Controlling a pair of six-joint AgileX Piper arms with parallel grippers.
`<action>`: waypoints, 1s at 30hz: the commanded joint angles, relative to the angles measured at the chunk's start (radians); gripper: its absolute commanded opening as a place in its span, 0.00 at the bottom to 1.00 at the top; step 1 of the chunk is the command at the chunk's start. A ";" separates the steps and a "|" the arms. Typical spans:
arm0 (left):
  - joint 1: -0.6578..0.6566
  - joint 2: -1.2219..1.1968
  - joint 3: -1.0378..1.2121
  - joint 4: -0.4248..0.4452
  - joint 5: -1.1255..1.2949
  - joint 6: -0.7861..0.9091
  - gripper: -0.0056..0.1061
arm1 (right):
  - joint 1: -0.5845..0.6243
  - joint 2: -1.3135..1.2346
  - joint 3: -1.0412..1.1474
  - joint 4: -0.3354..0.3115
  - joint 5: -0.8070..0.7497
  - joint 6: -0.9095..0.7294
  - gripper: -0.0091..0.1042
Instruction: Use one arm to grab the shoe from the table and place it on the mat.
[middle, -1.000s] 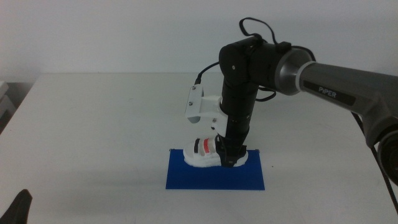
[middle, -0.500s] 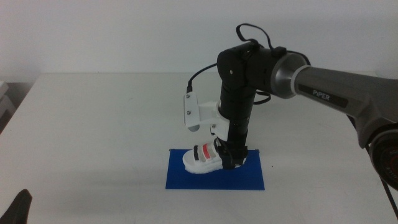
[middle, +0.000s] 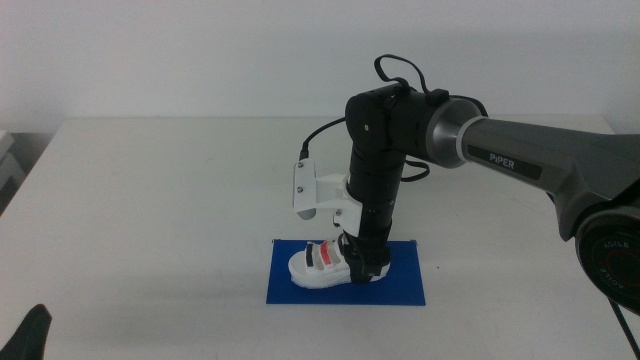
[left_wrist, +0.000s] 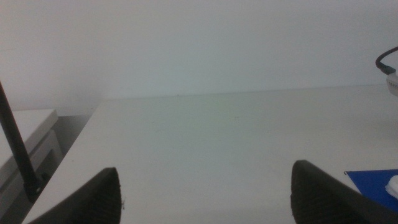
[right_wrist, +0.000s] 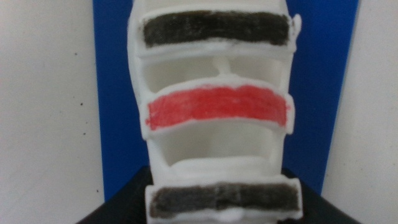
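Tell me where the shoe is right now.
In the middle view the shoe sits around the middle of the blue mat, near the table's front centre, with the right gripper at its heel end.

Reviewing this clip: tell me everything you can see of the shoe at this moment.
The shoe is a small white sandal with a thick white sole and cross straps: black, red, then black in the right wrist view. It looks like rigid moulded plastic. It sits upright over the blue mat, toe toward the table's left side, sole at or just above the mat; contact cannot be confirmed. The right hand comes down from above and grips its heel end. Nothing else touches it.
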 joint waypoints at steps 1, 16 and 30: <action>-0.004 -0.014 0.007 -0.010 -0.082 -0.005 0.89 | -0.002 -0.064 -0.029 0.008 -0.001 0.010 0.10; -0.004 -0.014 0.007 -0.010 -0.082 -0.005 0.89 | -0.003 -0.099 -0.029 0.012 -0.031 0.082 0.77; -0.004 -0.014 0.007 -0.010 -0.082 -0.005 0.89 | -0.205 -0.645 0.230 0.028 -0.231 0.628 0.68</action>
